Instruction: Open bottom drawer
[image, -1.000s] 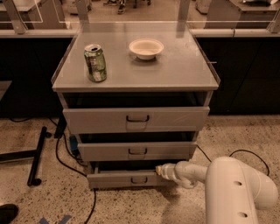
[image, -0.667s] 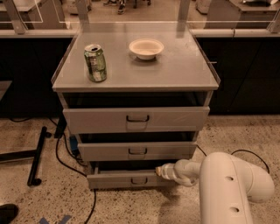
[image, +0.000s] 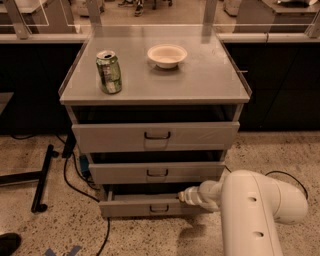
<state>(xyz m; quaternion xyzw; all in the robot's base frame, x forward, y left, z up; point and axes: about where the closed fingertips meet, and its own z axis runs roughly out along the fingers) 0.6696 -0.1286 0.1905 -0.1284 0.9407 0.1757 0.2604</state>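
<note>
Vs the earlier frames: the white arm (image: 260, 215) has its big link shifted a bit left and looks bulkier. The gripper (image: 184, 196) stays at the same spot, at the right end of the bottom drawer (image: 145, 206), against its top edge. Drawer position is slightly further out: pulled out slightly, lowest of three, under the worktop's front edge. Whether the gripper is spread or closed: cannot tell, as its tip blends into the drawer front.

Containers: the bottom drawer shows a thin strip of grey tray behind the front and a small black handle (image: 159, 208) at centre. The middle drawer (image: 200, 172) and top drawer (image: 200, 136) each have a dark gap above, so their insides can't be seen. A white bowl (image: 167, 54) sits near the back edge of the worktop (image: 200, 80), with a plain interior. A green can (image: 109, 71) stands upright near the left edge, well apart from the bowl.
</note>
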